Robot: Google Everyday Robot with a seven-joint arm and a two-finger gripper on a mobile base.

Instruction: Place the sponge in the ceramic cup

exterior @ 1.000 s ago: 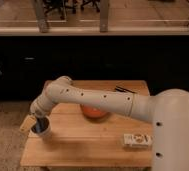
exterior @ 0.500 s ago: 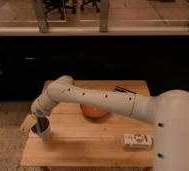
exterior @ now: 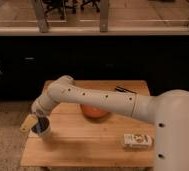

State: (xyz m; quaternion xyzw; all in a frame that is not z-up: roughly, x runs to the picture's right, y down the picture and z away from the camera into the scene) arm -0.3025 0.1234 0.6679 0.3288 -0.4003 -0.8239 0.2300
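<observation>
The white ceramic cup [exterior: 44, 133] stands near the left edge of the wooden table [exterior: 88, 150]. My gripper [exterior: 32, 123] hangs right over the cup's mouth, at the end of the white arm that reaches in from the right. A dark blue patch that looks like the sponge [exterior: 39, 125] shows at the cup's mouth, just under the gripper. I cannot tell whether the sponge is held or rests inside the cup. The gripper hides part of the cup's rim.
An orange bowl [exterior: 94, 112] sits mid-table, partly behind the arm. A white rectangular box [exterior: 137, 140] lies near the front right. A small dark object [exterior: 124, 90] lies at the back right. A dark counter runs behind the table.
</observation>
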